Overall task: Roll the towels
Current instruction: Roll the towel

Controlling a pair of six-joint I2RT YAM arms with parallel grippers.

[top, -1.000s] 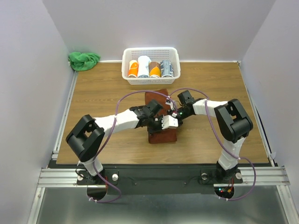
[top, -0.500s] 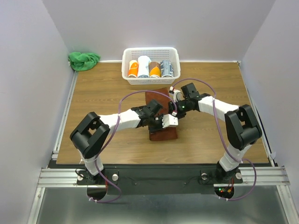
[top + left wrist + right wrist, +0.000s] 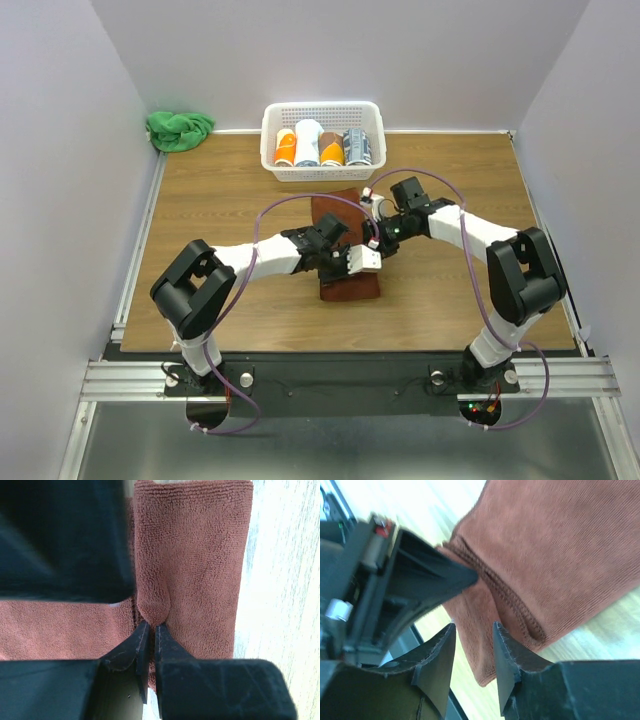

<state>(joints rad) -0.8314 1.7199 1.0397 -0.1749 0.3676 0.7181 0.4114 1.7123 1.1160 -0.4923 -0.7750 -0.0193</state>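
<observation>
The reddish-brown towel (image 3: pixel 350 288) lies folded mid-table, just before the basket (image 3: pixel 322 110); the green towel (image 3: pixel 180 129) sits bunched in the far left corner. My left gripper (image 3: pixel 151 626) pinches a fold of the brown one; my right gripper (image 3: pixel 472 630) stands parted at its hem, holding nothing. Rolling looks barely begun to me: next, my right should close on that edge.

reddish-brown towel (image 3: pixel 350 290) middle hidden beneath left arm (image 3: pixel 270 255) and right arm (image 3: pixel 470 226), cropped at wrist-view edges
</observation>
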